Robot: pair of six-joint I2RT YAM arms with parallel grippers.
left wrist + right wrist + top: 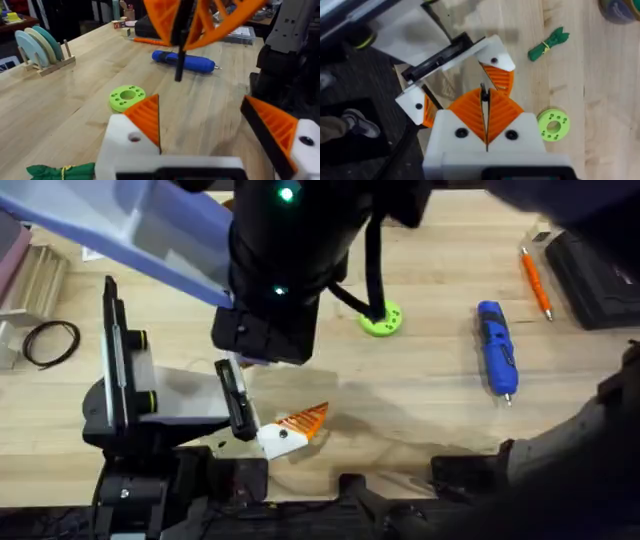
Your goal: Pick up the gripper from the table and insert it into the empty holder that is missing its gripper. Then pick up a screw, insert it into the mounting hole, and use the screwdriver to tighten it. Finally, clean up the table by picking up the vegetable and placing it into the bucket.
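1. Firstly, the left pincer (200, 107) lies low over the table (420, 410), at about 7 o'clock in the overhead view. It is opened wide and holds nothing.
2. Both of its white holders carry an orange ribbed wedge. In the overhead view, one holder (278, 440) shows with its wedge (306, 420) seated in it, the tip pointing toward 2 o'clock. I cannot tell which of the two wedges is the task's gripper.
3. The right pincer (484, 97) hangs close above the left pincer. Its orange pads are pressed nearly together on a thin black rod (178, 60), which sticks down between them. I cannot tell what this rod is.
4. The screwdriver (497, 348) lies flat on the table, well apart from both pincers. It is at about 2 o'clock from the seated wedge, and its silver tip points toward 6 o'clock.
5. A lime-green disc (381, 319) lies between the pincers and the screwdriver, at about 1 o'clock from the wedge.
6. A thin orange stick (535, 282) lies at about 1 o'clock from the screwdriver, near it but not touching.
7. The vegetable (548, 44) lies on the table close beside the left pincer. No pincer touches it.
8. The bucket (619, 9) stands beyond the vegetable, apart from it, and shows only in part.
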